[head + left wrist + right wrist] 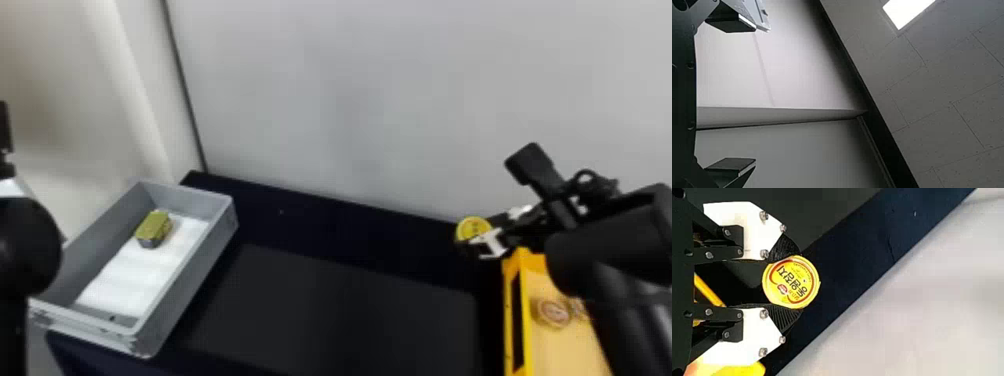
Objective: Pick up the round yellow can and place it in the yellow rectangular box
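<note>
My right gripper [482, 240] is at the right in the head view, beside the far left corner of the yellow box [522, 320], with the round yellow can [472, 228] at its fingertips. In the right wrist view, the two fingers of the right gripper [786, 282] press on opposite sides of the can [791, 282], its printed lid facing the camera. The left arm [27, 245] is parked at the head view's left edge. The left wrist view has the left gripper [744, 96] with its fingers wide apart and nothing between them.
A grey bin [185, 285] with a green-topped block [154, 226] on white lining stands at the left of the dark table [325, 310]. Inside the yellow box lies a round item [553, 312], partly beside the right arm. A pale wall rises behind the table.
</note>
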Tool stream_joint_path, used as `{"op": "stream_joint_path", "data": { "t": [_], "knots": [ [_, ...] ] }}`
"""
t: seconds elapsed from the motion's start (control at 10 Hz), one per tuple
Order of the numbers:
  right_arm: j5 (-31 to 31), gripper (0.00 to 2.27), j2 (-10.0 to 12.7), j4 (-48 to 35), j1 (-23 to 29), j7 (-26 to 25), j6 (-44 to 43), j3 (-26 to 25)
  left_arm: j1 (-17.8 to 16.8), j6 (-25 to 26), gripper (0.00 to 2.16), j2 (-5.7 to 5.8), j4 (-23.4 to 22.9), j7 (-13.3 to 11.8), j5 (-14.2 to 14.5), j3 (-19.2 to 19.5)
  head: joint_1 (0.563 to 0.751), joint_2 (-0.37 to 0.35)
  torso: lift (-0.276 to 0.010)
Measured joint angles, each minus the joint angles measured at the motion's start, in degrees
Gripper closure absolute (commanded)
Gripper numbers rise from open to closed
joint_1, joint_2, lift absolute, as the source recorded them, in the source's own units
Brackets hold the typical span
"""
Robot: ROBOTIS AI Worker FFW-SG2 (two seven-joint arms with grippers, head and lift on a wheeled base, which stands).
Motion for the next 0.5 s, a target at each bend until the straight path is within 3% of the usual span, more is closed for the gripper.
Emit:
{"op": "stream_joint_path", "data": {
  "t": [0.5],
  "knots": [
    [2.1,0.78,-2.3,-0.2,0.9,-0.3,0.1,-7.2,-0.2,0.5,0.08,0.09,-0.3,-0.2,-0.1,0.0,0.694,-0.078,0.000]
  ]
}}
